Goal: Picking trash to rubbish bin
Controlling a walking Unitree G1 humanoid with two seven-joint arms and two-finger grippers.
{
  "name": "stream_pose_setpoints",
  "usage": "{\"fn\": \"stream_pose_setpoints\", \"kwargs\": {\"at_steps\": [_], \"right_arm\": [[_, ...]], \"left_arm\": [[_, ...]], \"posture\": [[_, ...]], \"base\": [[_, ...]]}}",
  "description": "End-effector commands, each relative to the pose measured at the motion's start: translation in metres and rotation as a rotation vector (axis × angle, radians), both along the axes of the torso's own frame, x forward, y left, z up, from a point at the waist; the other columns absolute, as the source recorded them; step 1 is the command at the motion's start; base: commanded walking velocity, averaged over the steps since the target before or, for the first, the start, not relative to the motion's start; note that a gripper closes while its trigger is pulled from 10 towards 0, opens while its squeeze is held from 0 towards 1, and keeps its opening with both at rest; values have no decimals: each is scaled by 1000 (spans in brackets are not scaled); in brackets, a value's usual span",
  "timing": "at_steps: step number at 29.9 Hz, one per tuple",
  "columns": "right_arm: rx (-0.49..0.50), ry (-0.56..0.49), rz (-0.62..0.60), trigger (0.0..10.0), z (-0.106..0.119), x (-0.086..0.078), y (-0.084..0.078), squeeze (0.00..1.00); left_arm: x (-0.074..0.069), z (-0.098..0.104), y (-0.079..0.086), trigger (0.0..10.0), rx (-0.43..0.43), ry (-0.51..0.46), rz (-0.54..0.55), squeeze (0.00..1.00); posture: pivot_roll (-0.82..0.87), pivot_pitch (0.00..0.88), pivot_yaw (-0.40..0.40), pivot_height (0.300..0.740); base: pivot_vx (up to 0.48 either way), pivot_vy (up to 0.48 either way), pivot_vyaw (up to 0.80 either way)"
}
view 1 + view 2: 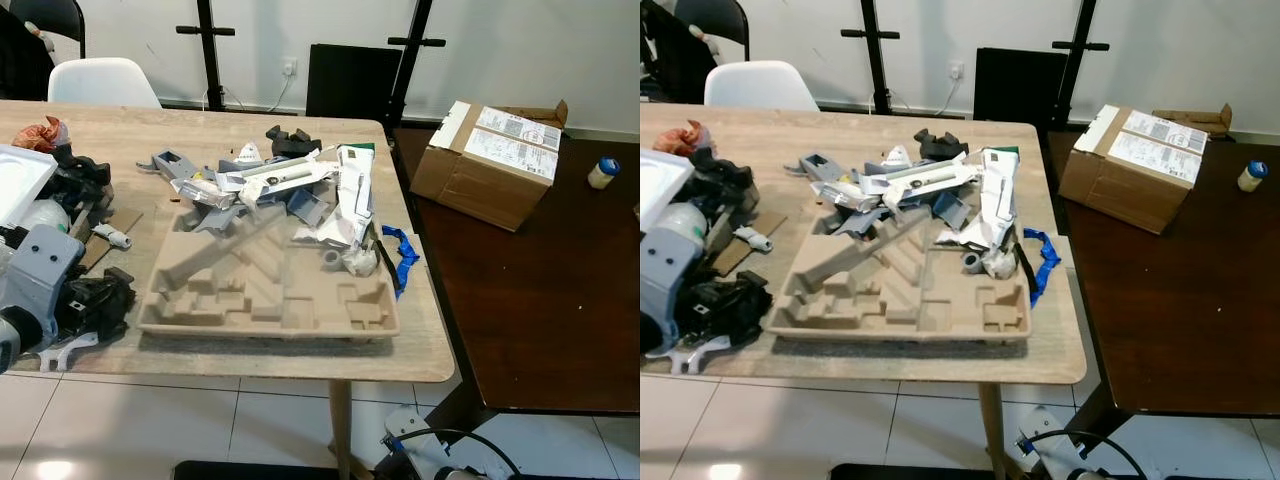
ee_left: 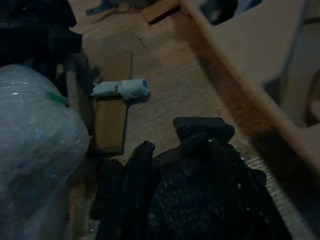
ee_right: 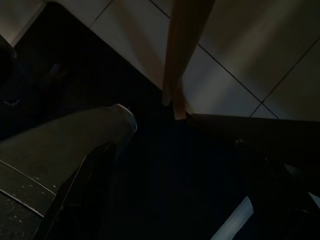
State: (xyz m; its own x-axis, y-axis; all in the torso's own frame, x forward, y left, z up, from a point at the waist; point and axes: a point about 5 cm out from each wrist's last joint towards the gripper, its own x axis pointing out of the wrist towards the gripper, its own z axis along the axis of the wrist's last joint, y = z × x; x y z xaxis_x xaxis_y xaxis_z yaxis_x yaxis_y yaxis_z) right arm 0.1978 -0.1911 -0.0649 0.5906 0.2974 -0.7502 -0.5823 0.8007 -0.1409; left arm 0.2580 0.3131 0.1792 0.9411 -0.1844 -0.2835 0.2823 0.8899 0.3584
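Observation:
Trash covers the light wooden table (image 1: 200, 130). A moulded brown pulp tray (image 1: 270, 290) lies near the front edge, with a heap of torn white and grey packaging (image 1: 290, 185) on its far side. A blue strap (image 1: 403, 255) hangs off the tray's right edge. My left gripper (image 1: 98, 298) rests low at the table's front left, up against a black crumpled mass (image 2: 210, 190). Next to it lie a small white roll (image 2: 122, 89), a cardboard strip (image 2: 110, 120) and bubble wrap (image 2: 35, 145). My right arm hangs idle below the table, by its leg (image 3: 182, 50).
A dark brown table (image 1: 530, 300) adjoins on the right, carrying a cardboard box (image 1: 490, 160) and a small bottle (image 1: 603, 172). A white chair (image 1: 100, 80) stands behind the wooden table. An orange wrapper (image 1: 40, 132) and a white tray (image 1: 20, 180) sit at far left.

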Motion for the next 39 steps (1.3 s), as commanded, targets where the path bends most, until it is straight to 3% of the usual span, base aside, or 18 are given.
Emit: {"fn": "stream_pose_setpoints", "kwargs": {"at_steps": [1, 10, 13, 15, 18, 19, 20, 22, 27, 30, 31, 32, 33, 38, 39], "right_arm": [[-21, 31, 13, 10000, -4, -7, -2, 0], [-39, 35, 35, 10000, -5, -8, -2, 0], [-42, 35, 39, 10000, -5, -8, -2, 0], [-42, 35, 40, 10000, -5, -8, -2, 0], [-50, 44, 62, 10000, -7, -11, 0, 0], [-50, 44, 62, 10000, -7, -11, 0, 0], [-49, 48, 65, 10000, -8, -13, 1, 0], [-47, 49, 61, 10000, -8, -13, 2, 0], [-48, 54, 54, 10000, -9, -16, 1, 0], [-51, 61, 53, 10000, -11, -18, 0, 0], [-51, 61, 53, 10000, -11, -18, 0, 0], [-54, 64, 51, 10000, -11, -19, -1, 0], [-54, 65, 51, 10000, -11, -19, -1, 0], [-53, 63, 41, 10000, -11, -19, -1, 0], [-50, 62, 33, 10000, -11, -18, -2, 0]], "left_arm": [[-3, -14, 6, 0, 14, 62, 45, 0], [5, -1, 1, 0, -55, -32, 13, 0], [10, 24, -12, 0, -193, -165, -91, 0], [11, 32, -15, 0, -237, -213, -119, 0], [13, 64, -25, 0, -413, -376, -221, 0], [13, 64, -25, 0, -413, -376, -221, 0], [8, 72, -32, 0, -486, -371, -327, 0], [3, 75, -35, 0, -507, -340, -401, 0], [-2, 84, -31, 0, -522, -337, -450, 0], [-16, 98, -32, 0, -653, -288, -610, 0], [-16, 98, -32, 0, -653, -288, -610, 0], [-34, 98, -39, 0, -748, -176, -767, 0], [-40, 97, -41, 0, -785, -142, -805, 0], [-47, 96, -43, 0, -827, -112, -835, 0], [-53, 93, -45, 0, -876, -77, -863, 0]], "posture": [[31, 92, -28, 740], [29, 87, -29, 740], [35, 88, -32, 740], [35, 88, -32, 740], [37, 93, -31, 740], [37, 93, -31, 740], [36, 92, -28, 740], [35, 93, -26, 740], [36, 94, -26, 740], [39, 94, -27, 740], [39, 94, -27, 740], [34, 96, -17, 740], [31, 97, -15, 740], [32, 97, -14, 740], [33, 98, -16, 740]], "base": [[0, 0, 0], [0, 0, 0], [0, 0, 0], [0, 0, 0], [0, 0, 0], [0, 0, 0], [0, 0, 0], [0, 0, 0], [0, 0, 0], [0, 0, 0], [0, 0, 0], [0, 0, 0], [0, 0, 0], [0, 0, 0], [0, 0, 0]]}}
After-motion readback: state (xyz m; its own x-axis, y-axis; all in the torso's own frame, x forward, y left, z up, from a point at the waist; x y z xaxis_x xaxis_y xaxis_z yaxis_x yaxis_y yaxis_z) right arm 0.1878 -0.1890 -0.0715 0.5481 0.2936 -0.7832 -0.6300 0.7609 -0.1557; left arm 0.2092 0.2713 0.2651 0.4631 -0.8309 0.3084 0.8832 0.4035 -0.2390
